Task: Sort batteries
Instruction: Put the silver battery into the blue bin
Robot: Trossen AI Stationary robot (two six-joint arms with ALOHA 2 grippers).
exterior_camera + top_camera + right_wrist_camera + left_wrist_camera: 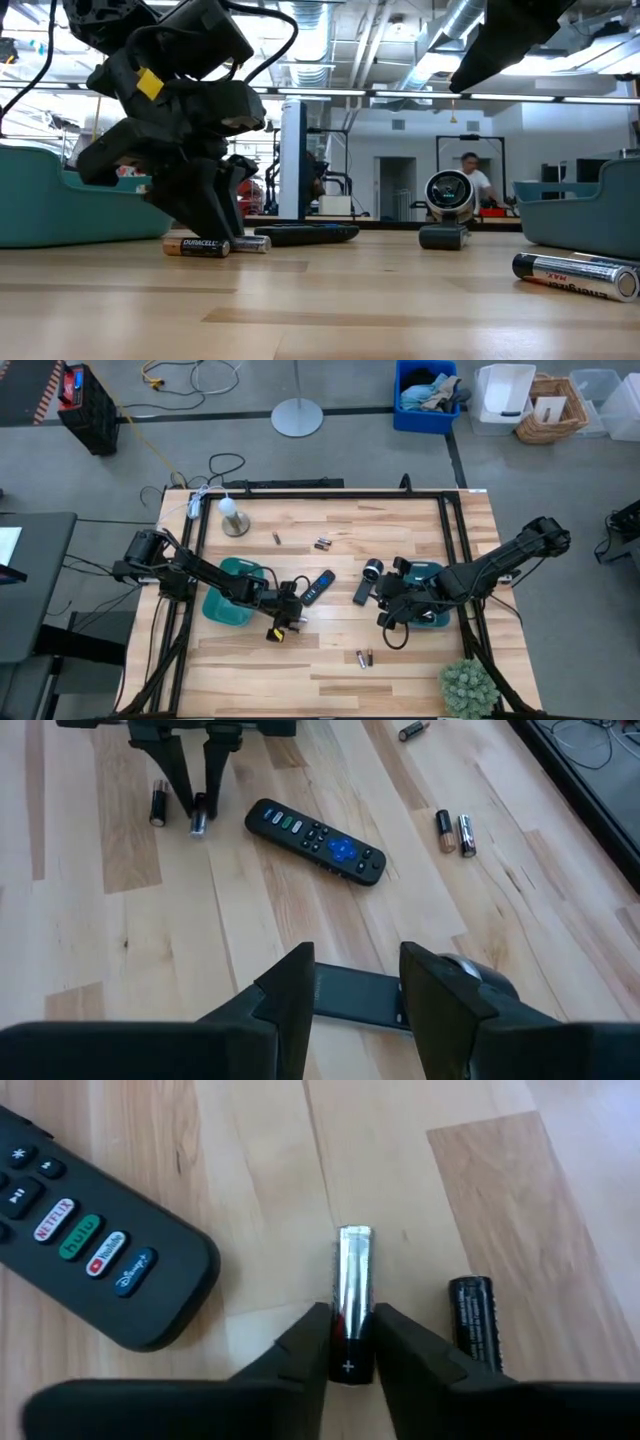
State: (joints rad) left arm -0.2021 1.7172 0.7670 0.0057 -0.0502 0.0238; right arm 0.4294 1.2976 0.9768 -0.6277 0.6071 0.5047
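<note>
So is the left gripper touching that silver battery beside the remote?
Touching. In the left wrist view the left gripper has its jaws pressed against both sides of the silver battery, with no gap showing.

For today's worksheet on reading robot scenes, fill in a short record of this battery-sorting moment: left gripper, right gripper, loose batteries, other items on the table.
left gripper: left gripper down at the table, fingers on either side of a silver battery lying beside the remote control
neighbouring cell: black battery lying next to it, untouched
right gripper: right gripper open, holding nothing, above the flashlight
trays: teal trays, one under each arm
other batteries: a pair farther back, a pair near the front edge
</note>
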